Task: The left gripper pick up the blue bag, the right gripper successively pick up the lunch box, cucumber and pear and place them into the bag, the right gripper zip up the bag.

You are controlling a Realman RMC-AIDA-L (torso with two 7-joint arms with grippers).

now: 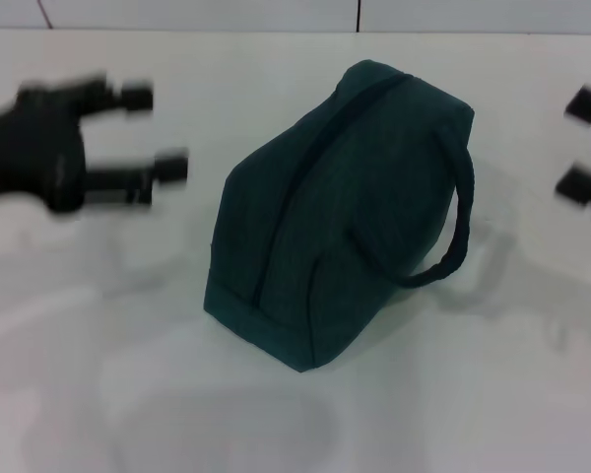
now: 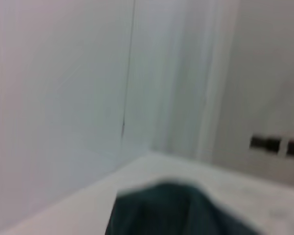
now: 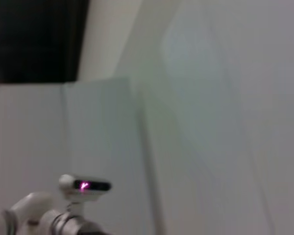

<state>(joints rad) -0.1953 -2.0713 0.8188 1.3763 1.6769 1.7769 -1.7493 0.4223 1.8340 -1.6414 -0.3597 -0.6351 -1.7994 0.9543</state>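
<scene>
Fingers spread and empty on both grippers: we are seeing left gripper (image 1: 165, 132) nearer the bag (image 1: 340, 212) than right gripper (image 1: 583, 146).

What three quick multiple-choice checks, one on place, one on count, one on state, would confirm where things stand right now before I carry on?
1. Where is the left gripper relative to the blue bag?
A. on the bag's left, apart from it
B. inside the bag
C. gripping the handle

2. How many loop handles of the bag show in the head view?
A. none
B. one
C. three

3. What state is the bag's top in?
A. wide open, lining showing
B. closed, lying on its side
C. lifted off the table

Answers:
1. A: bare table shows between its spread fingers and the bag.
2. B: a single loop arches off the bag's right side.
3. B: the seam runs shut and no lining shows.

The right gripper sits at the right edge, also open.
</scene>
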